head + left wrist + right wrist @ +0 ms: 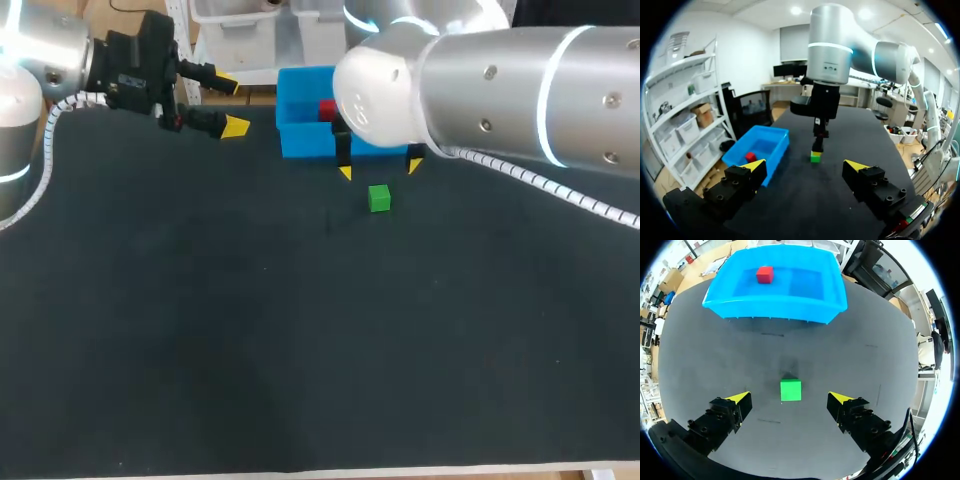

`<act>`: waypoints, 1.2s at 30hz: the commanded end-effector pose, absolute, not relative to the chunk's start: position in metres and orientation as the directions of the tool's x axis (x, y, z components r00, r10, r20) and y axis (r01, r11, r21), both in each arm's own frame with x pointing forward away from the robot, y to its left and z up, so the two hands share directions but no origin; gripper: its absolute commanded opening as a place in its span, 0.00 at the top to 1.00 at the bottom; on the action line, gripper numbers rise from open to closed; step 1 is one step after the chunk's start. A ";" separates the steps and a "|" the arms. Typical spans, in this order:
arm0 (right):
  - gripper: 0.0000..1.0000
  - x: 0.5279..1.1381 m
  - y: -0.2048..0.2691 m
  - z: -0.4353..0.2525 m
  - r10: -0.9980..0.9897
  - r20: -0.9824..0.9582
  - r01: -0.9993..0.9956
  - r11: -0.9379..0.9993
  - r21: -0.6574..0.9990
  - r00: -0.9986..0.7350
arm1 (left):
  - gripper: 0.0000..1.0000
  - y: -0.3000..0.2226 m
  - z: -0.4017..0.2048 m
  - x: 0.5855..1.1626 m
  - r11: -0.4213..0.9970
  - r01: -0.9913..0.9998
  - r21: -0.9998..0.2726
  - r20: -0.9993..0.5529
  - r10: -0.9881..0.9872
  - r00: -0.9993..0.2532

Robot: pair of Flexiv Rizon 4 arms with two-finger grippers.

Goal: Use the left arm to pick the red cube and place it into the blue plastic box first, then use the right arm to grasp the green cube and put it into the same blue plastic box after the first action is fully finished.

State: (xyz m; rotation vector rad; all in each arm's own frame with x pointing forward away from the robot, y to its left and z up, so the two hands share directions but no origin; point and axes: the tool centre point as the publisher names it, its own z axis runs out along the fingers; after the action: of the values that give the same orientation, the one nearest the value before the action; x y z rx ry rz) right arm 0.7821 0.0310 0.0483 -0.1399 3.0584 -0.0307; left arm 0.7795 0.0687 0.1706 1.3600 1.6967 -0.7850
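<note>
Red cube (pixel 765 274): plain red. Blue plastic box (pixel 720 307), upper middle of head view: bright blue. Green cube (pixel 379 198): solid green, unmarked. Table (pixel 200 330): matte black, possibly faintly speckled. Left gripper (pixel 232 106) and right gripper (pixel 380 169): black, yellow tips. Left arm (pixel 45 50) and right arm (pixel 500 90): silver-grey, pale glowing bands.

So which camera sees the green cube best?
The right wrist view: the green cube shows whole and close, between the open fingers of the right gripper. Head and left wrist views show it small and distant.
</note>
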 end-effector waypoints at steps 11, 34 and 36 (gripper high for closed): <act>0.00 0.769 0.026 0.030 -0.074 -0.112 -0.068 0.996 -0.055 -0.991 | 0.00 0.069 0.169 0.779 0.227 0.974 0.021 -0.879 0.469 -0.091; 0.00 0.768 0.026 0.012 -0.051 -0.184 -0.042 0.998 -0.056 -0.981 | 0.00 0.069 0.169 0.779 0.227 0.974 0.021 -0.879 0.469 -0.091; 0.00 0.768 0.025 0.010 -0.048 -0.186 -0.038 0.998 -0.058 -0.981 | 0.00 0.069 0.169 0.779 0.227 0.974 0.021 -0.879 0.469 -0.091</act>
State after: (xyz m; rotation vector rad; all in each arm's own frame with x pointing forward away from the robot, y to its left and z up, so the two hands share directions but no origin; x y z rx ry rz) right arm 0.7723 0.0274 0.0121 -0.0691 2.9743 -0.0847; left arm 0.7795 0.0687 0.1706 1.3600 1.6967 -0.7850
